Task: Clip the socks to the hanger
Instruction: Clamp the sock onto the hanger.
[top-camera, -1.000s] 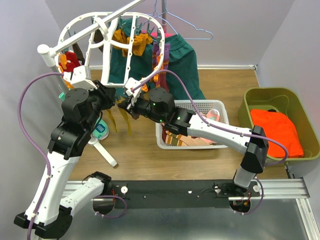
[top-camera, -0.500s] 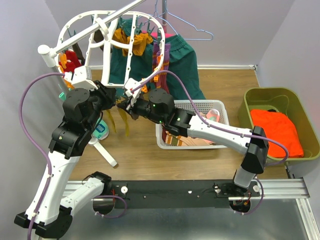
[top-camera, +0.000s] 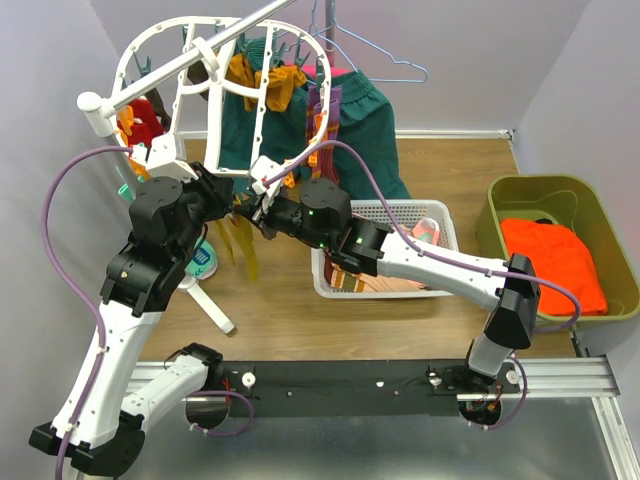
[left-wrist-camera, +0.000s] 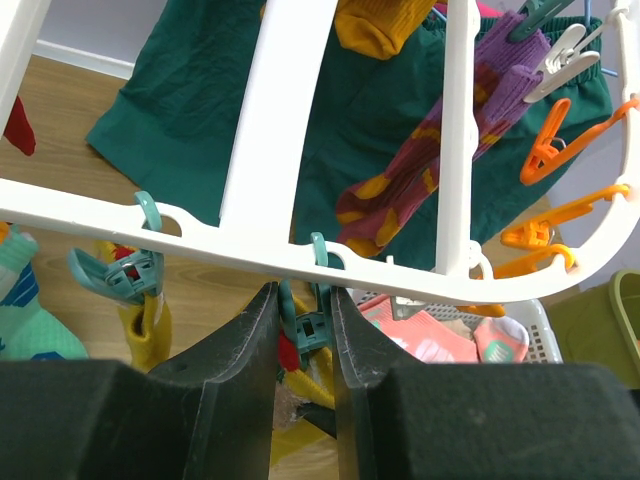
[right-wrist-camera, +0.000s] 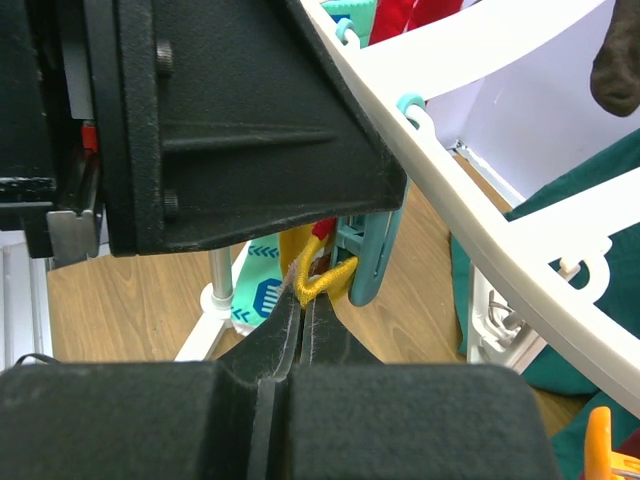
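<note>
The white lattice hanger (top-camera: 180, 90) hangs from a pole at the back left, with teal and orange clips. My left gripper (top-camera: 224, 182) is under its near rim (left-wrist-camera: 280, 240), shut on a teal clip (left-wrist-camera: 305, 325) between its jaws (left-wrist-camera: 303, 295). My right gripper (top-camera: 252, 212) meets it from the right. It is shut (right-wrist-camera: 302, 300) on the cuff of a mustard sock (right-wrist-camera: 325, 280), held right at that clip's mouth (right-wrist-camera: 372, 260). The sock dangles below (top-camera: 245, 250). Other socks hang clipped: a maroon patterned one (left-wrist-camera: 420, 180) and mustard ones (left-wrist-camera: 370, 25).
A white mesh basket (top-camera: 440, 215) with more socks stands under the right arm. An olive bin (top-camera: 590, 200) with orange cloth (top-camera: 555, 260) is at the right. A dark green garment (top-camera: 365, 120) and wire hangers (top-camera: 385, 60) hang behind. The stand's foot (top-camera: 205, 295) lies under the grippers.
Both grippers have stayed together at the teal clip. The left arm has hardly moved, and the dangling mustard sock has shifted a little.
</note>
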